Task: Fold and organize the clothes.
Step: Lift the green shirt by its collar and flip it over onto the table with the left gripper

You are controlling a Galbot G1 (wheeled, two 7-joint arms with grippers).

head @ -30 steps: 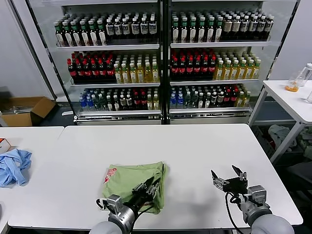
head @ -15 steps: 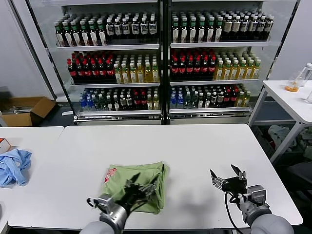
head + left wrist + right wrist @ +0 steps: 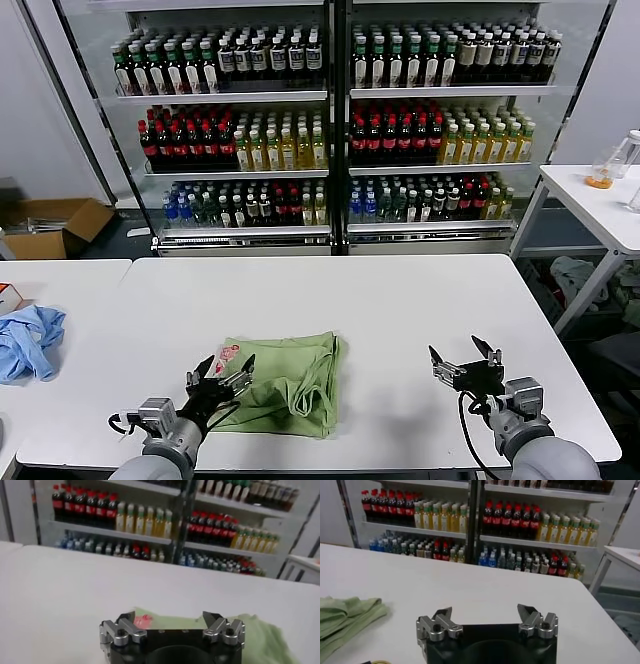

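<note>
The clothes, a light green shirt [image 3: 285, 380] with a red-and-white print [image 3: 227, 357] at its left corner, lie folded in a rough square near the front of the white table [image 3: 330, 300]. My left gripper [image 3: 222, 369] hovers open at the shirt's left front edge, holding nothing. In the left wrist view the shirt [image 3: 255, 630] shows just beyond the open left gripper [image 3: 170, 618]. My right gripper [image 3: 460, 357] stands open over bare table to the right of the shirt. From the right wrist, the shirt's edge [image 3: 342, 612] lies off to the side of the open right gripper [image 3: 484, 613].
A light blue cloth [image 3: 28, 340] lies on the neighbouring table at the left, beside a small box [image 3: 8, 297]. Shelves of bottles [image 3: 330, 120] stand behind the table. A cardboard box [image 3: 55, 225] sits on the floor, and a side table [image 3: 600, 205] is at the right.
My left gripper has let go of the shirt, opened wide and drawn back to the left front. The shirt's folded part now lies rumpled. The right arm has hardly moved.
</note>
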